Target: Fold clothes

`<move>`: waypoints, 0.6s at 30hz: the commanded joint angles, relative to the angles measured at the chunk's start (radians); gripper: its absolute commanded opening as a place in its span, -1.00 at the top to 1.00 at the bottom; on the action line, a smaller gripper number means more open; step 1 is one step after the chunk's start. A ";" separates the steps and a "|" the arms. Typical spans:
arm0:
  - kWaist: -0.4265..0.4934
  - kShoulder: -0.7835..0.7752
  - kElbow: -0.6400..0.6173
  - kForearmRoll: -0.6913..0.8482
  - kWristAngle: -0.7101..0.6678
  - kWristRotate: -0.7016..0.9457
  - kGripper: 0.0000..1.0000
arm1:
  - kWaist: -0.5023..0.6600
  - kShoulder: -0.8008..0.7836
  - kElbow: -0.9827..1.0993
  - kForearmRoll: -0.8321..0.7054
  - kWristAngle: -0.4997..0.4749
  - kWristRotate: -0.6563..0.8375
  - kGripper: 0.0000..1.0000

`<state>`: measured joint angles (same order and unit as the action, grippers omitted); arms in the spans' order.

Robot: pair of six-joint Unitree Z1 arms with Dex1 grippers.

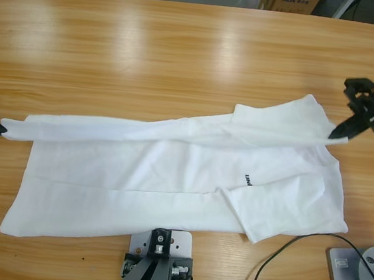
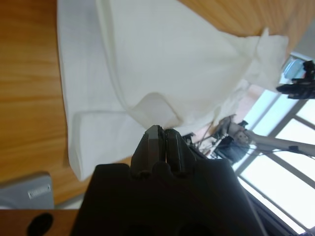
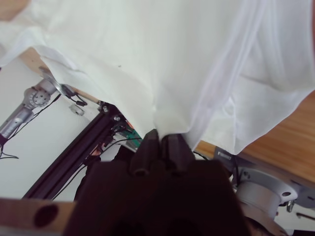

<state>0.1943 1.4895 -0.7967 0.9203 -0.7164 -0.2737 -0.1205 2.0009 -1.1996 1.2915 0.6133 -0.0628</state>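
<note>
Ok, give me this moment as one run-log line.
left gripper: shut on T-shirt hem corner | right gripper: shut on shoulder edge | far edge lifted over, fold unfinished

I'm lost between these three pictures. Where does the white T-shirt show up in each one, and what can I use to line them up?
High view: the white T-shirt lies across the middle of the wooden table, its far edge pulled taut between both grippers.
Left wrist view: it fills the upper middle, above the left gripper.
Right wrist view: it drapes across the top, pinched by the right gripper.
Shared landmark: the wooden table.
</note>
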 commanded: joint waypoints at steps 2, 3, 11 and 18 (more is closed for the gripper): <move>-0.090 -0.012 -0.029 0.184 0.003 -0.063 1.00 | -0.016 0.033 0.060 -0.024 -0.036 0.034 1.00; -0.102 -0.002 -0.027 0.184 0.004 -0.075 1.00 | -0.016 0.039 0.060 -0.024 -0.040 0.038 1.00; -0.136 0.017 -0.014 0.190 0.062 -0.153 1.00 | -0.016 0.018 0.058 -0.001 -0.108 0.131 1.00; -0.026 0.045 -0.044 0.192 0.115 -0.188 1.00 | -0.008 0.073 0.051 0.013 -0.114 0.125 1.00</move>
<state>0.0821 1.4918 -0.8355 1.0992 -0.6496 -0.4302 -0.1207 2.0115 -1.1560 1.2961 0.5147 0.0519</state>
